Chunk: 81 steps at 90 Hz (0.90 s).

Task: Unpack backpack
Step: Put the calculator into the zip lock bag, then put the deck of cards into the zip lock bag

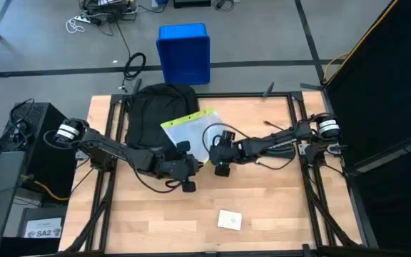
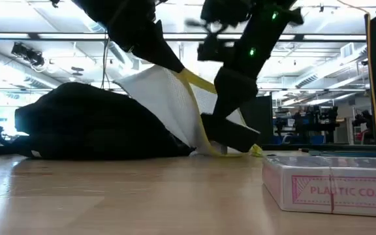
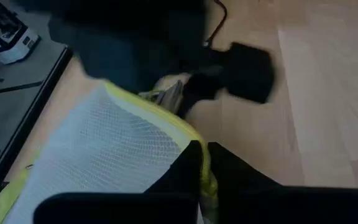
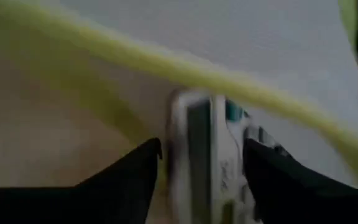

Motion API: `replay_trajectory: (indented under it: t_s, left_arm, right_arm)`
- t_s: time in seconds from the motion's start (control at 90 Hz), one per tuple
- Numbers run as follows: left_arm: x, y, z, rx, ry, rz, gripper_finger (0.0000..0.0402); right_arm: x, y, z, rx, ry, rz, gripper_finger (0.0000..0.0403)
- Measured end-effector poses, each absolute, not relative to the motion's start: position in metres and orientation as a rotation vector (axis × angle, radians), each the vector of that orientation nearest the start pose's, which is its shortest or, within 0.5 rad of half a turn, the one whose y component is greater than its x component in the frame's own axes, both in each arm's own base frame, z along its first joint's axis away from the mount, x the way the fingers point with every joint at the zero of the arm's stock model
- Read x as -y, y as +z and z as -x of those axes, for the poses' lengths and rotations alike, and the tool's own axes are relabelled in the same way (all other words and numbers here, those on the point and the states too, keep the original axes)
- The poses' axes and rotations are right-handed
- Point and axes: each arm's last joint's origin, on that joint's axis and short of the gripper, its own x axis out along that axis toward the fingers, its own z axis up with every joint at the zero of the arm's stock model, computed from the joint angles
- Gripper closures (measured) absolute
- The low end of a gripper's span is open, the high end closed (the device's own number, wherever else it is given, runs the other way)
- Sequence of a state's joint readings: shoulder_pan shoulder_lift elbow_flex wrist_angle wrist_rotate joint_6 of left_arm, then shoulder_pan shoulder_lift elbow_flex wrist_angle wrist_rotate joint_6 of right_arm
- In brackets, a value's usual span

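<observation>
**Mesh pouch out of the backpack**

Nearest the low camera lies a boxed card deck [image 2: 335, 186], pink-patterned, on the wooden table [image 1: 277, 200] and well apart from the backpack [image 1: 155, 111] — likely already unpacked.

That black fabric backpack lies flat at the table's far edge, just in front of a blue bin [image 1: 184, 53] on the floor. A white mesh pouch with yellow trim [image 1: 191, 128] lies partly over the backpack's near side.

Left gripper [image 1: 184, 153] sits at the pouch's near edge, fingers [image 3: 194, 168] pressed together on the yellow trim. Right gripper [image 1: 223, 160] is just beside the pouch's near corner; its fingers [image 4: 135, 177] stand spread around a small white-and-teal item [image 4: 207, 155], and whether they touch it I cannot tell.

My read: the task is partly done — several items out, the pouch among them. Whether more remains inside the backpack is hidden.
</observation>
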<state>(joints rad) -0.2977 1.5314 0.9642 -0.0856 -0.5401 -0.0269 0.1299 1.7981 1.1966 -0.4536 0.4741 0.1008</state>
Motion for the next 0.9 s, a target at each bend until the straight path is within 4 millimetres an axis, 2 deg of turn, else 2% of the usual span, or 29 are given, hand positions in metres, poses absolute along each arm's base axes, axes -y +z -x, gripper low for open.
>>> replay_trajectory:
  t_s: [0.233,0.5,0.589,0.711,0.8,0.9]
  left_arm:
    - [0.08,0.229,-0.312,-0.602,0.242,-0.242,0.0402]
    - [0.08,0.229,-0.312,-0.603,0.243,-0.242,0.0402]
    - [0.08,0.229,-0.312,-0.603,0.244,-0.242,0.0402]
    - [0.08,0.229,-0.312,-0.603,0.247,-0.243,0.0402]
    - [0.08,0.229,-0.312,-0.603,0.247,-0.243,0.0402]
    - [0.08,0.229,-0.312,-0.603,0.247,-0.242,0.0402]
  right_arm:
    - [-0.069,0.2,-0.359,-0.97,-0.265,0.281,0.0169]
    - [-0.116,0.213,-0.35,-0.965,-0.174,0.278,0.0179]
    - [-0.136,0.214,-0.342,-1.002,-0.056,0.197,0.0184]
    - [-0.172,0.215,-0.331,-1.036,0.166,-0.018,0.0181]
    - [-0.198,0.218,-0.322,-1.01,0.213,-0.117,0.0167]
    - [-0.222,0.223,-0.314,-0.923,0.228,-0.144,0.0151]
